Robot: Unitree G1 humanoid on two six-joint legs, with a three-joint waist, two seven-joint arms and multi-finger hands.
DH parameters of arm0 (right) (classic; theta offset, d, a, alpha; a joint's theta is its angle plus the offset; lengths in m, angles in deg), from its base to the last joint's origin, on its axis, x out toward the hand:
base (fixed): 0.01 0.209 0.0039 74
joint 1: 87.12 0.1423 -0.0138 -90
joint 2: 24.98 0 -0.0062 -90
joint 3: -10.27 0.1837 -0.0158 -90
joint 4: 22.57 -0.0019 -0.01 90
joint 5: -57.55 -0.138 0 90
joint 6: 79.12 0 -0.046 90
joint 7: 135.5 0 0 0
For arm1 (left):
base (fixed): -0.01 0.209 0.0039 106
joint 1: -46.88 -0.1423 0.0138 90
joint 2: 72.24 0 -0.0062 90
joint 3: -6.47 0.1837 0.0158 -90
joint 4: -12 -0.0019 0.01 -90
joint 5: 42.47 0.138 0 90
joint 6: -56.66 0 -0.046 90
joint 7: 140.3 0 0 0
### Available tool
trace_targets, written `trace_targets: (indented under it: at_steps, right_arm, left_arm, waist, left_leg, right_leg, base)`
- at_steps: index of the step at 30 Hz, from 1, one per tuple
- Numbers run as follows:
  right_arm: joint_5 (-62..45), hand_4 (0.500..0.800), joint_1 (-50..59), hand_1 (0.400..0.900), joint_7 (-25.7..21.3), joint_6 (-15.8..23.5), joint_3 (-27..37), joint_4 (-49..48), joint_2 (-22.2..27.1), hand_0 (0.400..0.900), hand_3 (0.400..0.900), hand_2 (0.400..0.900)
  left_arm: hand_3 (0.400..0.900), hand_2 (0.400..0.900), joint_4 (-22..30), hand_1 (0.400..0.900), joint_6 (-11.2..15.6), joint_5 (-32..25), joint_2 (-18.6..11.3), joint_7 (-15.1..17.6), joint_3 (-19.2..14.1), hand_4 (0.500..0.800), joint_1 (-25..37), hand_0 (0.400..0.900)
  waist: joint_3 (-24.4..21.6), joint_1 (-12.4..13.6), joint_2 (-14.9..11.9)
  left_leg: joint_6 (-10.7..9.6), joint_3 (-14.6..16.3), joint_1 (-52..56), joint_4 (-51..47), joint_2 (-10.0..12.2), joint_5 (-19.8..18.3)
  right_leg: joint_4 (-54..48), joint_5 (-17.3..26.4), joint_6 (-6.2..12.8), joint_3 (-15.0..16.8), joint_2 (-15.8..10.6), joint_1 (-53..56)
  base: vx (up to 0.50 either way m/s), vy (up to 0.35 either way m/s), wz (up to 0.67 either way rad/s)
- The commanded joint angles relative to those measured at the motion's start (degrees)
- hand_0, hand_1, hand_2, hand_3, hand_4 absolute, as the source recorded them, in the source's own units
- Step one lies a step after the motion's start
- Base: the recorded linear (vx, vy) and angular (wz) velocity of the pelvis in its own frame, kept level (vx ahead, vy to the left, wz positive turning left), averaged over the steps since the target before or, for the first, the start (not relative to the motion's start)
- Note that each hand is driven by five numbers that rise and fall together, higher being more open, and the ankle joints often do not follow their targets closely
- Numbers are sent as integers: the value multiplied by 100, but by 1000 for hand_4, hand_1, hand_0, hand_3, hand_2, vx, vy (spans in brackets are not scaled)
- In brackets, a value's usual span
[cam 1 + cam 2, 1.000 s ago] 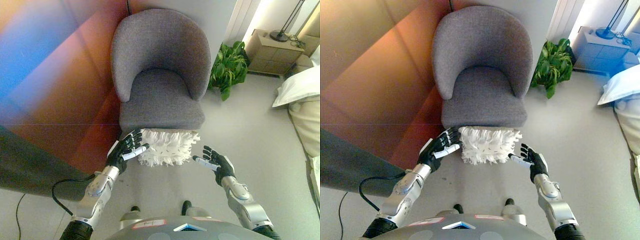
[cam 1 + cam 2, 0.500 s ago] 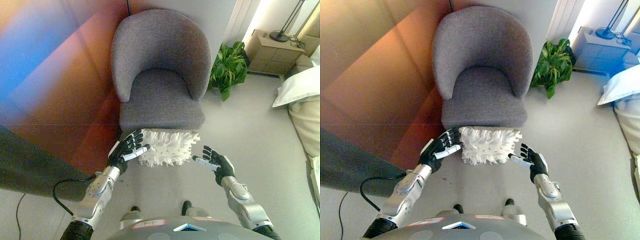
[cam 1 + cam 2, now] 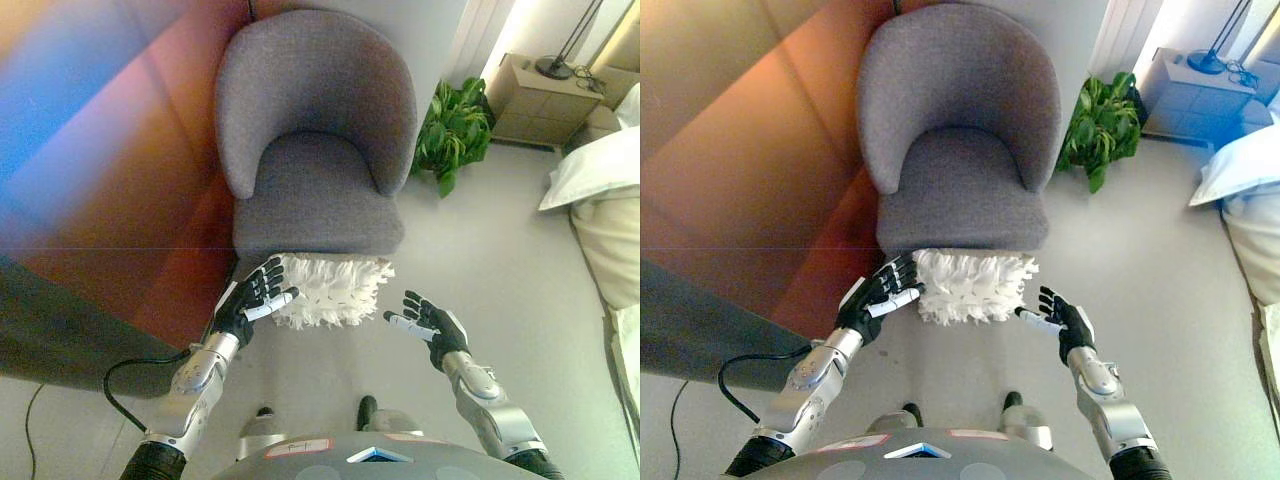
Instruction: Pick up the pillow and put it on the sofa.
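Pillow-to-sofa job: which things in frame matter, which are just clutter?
In the job:
- white shaggy pillow, at the seat's front edge
- grey sofa chair
- left robot hand, open, at the pillow's left side
- right robot hand, open, just clear of its right side

Lying about:
- potted plant
- nightstand
- lamp
- bed

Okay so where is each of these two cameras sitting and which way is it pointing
Left eye view: on the robot's head, looking down at the grey armchair and white shaggy pillow; left hand and right hand show, both open.
Right eye view: beside it on the head, same downward look; both arms enter from below.
Shared: chair, pillow, both hands, potted plant, bedside table.
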Motion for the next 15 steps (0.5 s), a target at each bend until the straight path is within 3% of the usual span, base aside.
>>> trace_targets:
  at_steps: [1, 5, 7, 10, 13, 14, 15]
  right_arm:
    - [163, 800, 212, 900, 114, 602, 139, -438, 344, 900, 900, 900]
    - [180, 800, 101, 900, 167, 602, 193, -426, 321, 900, 900, 900]
    - [227, 800, 24, 900, 183, 551, 205, -499, 317, 900, 900, 900]
    - [309, 800, -35, 900, 245, 652, 187, -442, 356, 900, 900, 900]
    - [327, 800, -27, 900, 361, 726, 188, -380, 431, 900, 900, 900]
    - [337, 800, 38, 900, 405, 722, 165, -330, 479, 900, 900, 900]
    - [365, 800, 72, 900, 424, 686, 161, -286, 464, 900, 900, 900]
  left_arm:
    - [900, 900, 391, 900, 727, -8, -28, -118, -251, 800, 144, 900]
    - [900, 900, 510, 900, 629, -26, -40, -214, -325, 800, 60, 900]
    - [900, 900, 558, 900, 568, -7, -31, -277, -289, 800, 24, 900]
    - [900, 900, 501, 900, 678, 28, 36, -264, -217, 800, -77, 900]
    - [900, 900, 504, 900, 834, 40, 99, -177, -215, 800, -197, 900]
    - [900, 900, 494, 900, 839, -25, 85, -138, -252, 800, -175, 900]
    - [900, 900, 483, 900, 816, -79, 72, -79, -276, 800, -154, 900]
  waist:
    - [125, -25, -208]
    - [208, 100, -36]
    - [209, 204, 161]
    - [243, 355, 257]
    - [242, 466, 295]
    - [218, 481, 257]
    - [194, 490, 243]
  left_leg:
    - [53, -645, -940, 2184, 459, 665]
    - [-42, -585, -1022, 1038, 366, 945]
    - [-194, -472, -1089, -360, 473, 1417]
    - [-379, -408, -1300, -1244, 538, 1942]
    - [-460, -378, -1683, -1285, 667, 2080]
    - [-358, -314, -1655, -1282, 651, 1753]
    - [-321, -212, -1614, -1243, 651, 1660]
  right_leg:
    - [203, -212, -203, -14, 116, 256]
    - [219, -479, -70, 71, 229, 572]
    - [142, -687, 44, 106, 280, 905]
    - [54, -899, 133, 125, 236, 1402]
    - [149, -1293, 211, 159, 154, 1791]
    - [286, -1340, 290, 170, 16, 1799]
    - [400, -1404, 363, 135, -78, 1828]
  base:
    - [237, -66, -20]
    - [338, 89, -14]
    - [480, 233, -25]
    - [515, 223, -37]
    - [552, 244, -48]
    - [522, 283, -48]
    - [534, 294, -39]
